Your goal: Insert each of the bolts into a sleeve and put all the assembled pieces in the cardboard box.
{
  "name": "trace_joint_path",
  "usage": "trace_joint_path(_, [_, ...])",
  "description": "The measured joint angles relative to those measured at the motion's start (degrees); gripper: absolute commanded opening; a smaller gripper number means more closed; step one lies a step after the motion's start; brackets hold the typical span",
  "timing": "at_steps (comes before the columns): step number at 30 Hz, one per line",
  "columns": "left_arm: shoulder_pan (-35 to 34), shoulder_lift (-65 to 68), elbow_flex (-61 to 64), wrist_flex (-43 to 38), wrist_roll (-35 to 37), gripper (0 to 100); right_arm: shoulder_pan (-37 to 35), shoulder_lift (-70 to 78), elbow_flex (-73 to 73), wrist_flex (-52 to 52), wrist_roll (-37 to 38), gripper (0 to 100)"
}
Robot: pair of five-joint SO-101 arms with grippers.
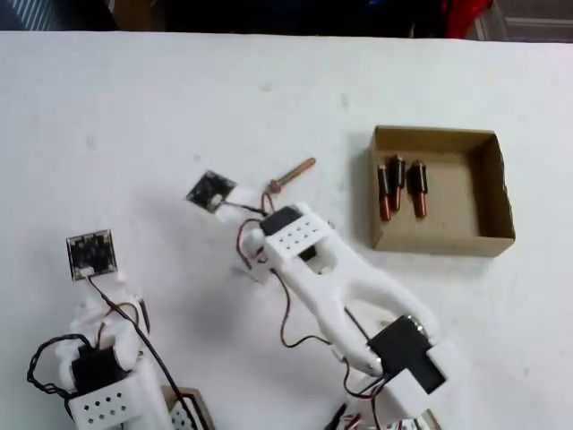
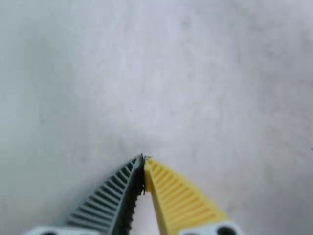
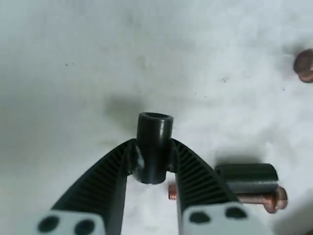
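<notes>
Cardboard box [image 1: 448, 240] sits right of centre in the high view, open side up and well in from the surface [image 1: 134, 107] edges. Three assembled pieces [image 1: 400, 186] lie side by side near its left wall, and the box floor to their right is bare. The upper left of the frame is open white surface, so there is plenty of room there. The surface's far edge runs along the top of the frame; its near edge is cut off.

Right arm [image 1: 349, 287] runs from the lower right up to centre frame. Right jaws are closed narrow on a black sleeve [image 3: 155, 142], gripped around its lower half, open bore up. In the high view the arm body hides both the jaws and the sleeve.

A loose copper bolt [image 1: 291, 175] lies on the surface just above the right arm's tip, left of the box and well apart from it.

In the right wrist view a second sleeve [image 3: 247, 177] lies on its side just beside the jaws. A second bolt [image 3: 266, 198] lies against it, probably alongside rather than inserted, but it's hard to tell. A copper thread end [image 3: 172, 192] shows between the jaws. A copper head [image 3: 305, 66] is cut off by the frame edge.

Left arm [image 1: 103, 385] sits in the lower left corner, partly cut off by the frame. Left jaws are closed tip to tip and empty, over bare surface.
</notes>
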Motion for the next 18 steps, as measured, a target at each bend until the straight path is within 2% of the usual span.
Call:
trace_joint_path(3, [0.0, 0.0, 0.0, 0.0, 0.0, 2, 0.5, 0.0, 0.7, 0.0, 0.0, 12.8])
trace_joint_path(18, [0.0, 0.0, 0.0, 0.0, 0.0, 2, -0.5, 0.4, -0.3, 0.0, 0.0, 11.3])
